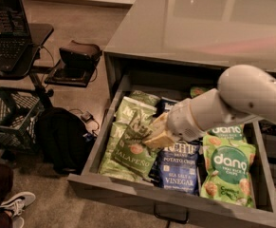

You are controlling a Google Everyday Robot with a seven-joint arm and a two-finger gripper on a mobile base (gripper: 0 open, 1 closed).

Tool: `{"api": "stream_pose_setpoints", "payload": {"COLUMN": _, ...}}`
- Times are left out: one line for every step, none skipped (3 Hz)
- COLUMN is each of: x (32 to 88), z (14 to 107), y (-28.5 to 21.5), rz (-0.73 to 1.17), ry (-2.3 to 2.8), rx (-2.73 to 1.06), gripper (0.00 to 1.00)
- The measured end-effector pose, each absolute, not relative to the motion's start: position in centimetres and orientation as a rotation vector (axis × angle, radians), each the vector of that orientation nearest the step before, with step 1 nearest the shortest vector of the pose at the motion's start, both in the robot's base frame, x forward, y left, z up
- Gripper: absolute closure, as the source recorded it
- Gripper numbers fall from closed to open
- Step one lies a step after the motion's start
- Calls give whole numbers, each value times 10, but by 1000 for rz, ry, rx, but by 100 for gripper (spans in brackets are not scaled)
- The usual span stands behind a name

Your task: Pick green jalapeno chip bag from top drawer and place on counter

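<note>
One green jalapeno chip bag (pixel 133 148) sat tilted just left of the hand (pixel 157 136), which was clamped on its upper edge over the open top drawer (pixel 128 193); a blue vinegar chip bag (pixel 179 169) lay just below the hand.

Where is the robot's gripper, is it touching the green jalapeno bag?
Touching. In the camera view, the gripper sits over the top drawer with its tip against the upper edge of the green jalapeno chip bag; no gap shows.

Olive-green jalapeno chip bag (pixel 135 148), white lettering; cream claw (pixel 157 136) at its top edge; blue vinegar bag (pixel 178 167); glossy grey counter (pixel 199 27).
</note>
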State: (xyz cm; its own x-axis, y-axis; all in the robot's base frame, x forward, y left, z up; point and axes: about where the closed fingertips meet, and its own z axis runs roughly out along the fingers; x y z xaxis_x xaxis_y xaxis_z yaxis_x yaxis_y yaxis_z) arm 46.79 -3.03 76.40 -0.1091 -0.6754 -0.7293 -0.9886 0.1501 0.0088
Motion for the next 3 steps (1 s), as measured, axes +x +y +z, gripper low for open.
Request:
{"api": "stream_pose_setpoints", "payload": {"x": 465, "z": 815, "y": -65, "rz": 679, "ry": 1907, "rx": -1451, "gripper": 100}}
{"api": "stream_pose_setpoints", "payload": {"x": 453, "z": 871, "y": -80, "rz": 610, "ry": 1919, "rx": -1389, "gripper": 100}}
{"api": "stream_pose_setpoints", "payload": {"x": 442, "z": 937, "y": -83, "rz": 521, "ry": 1886, "rx": -1373, "gripper": 100}}
